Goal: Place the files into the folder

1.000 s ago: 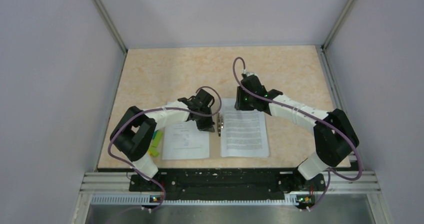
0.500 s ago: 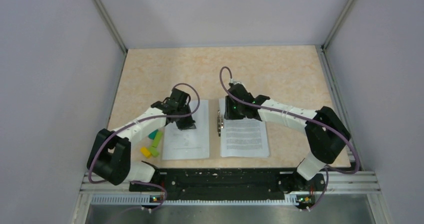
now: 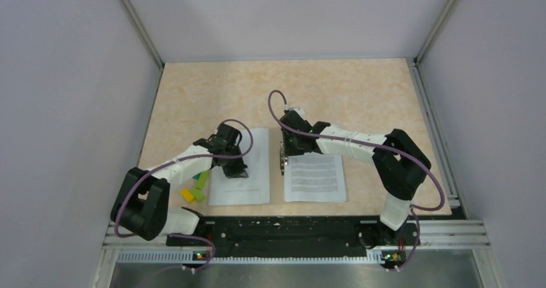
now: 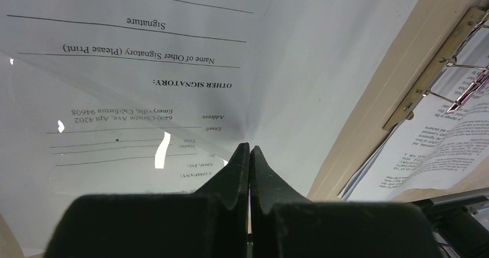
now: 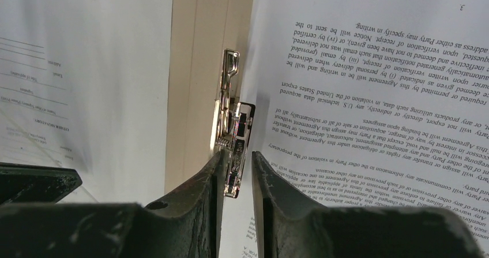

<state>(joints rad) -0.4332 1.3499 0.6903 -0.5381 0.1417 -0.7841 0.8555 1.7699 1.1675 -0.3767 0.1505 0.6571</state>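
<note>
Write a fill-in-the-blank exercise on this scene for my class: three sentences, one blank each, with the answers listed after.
1. The left pincer is ___, its tips touching the left sheet.
2. The metal clip at the spine of the folder sits between the fingers of the ___ pincer.
3. The coloured blocks lie beside the ___ sheet.
Missing words: shut; right; left.

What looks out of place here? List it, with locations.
A few small coloured blocks lie by the left sheet's left edge. They have nothing to do with the paperwork. That sheet also seems to pucker where the shut left hand presses it.
</note>
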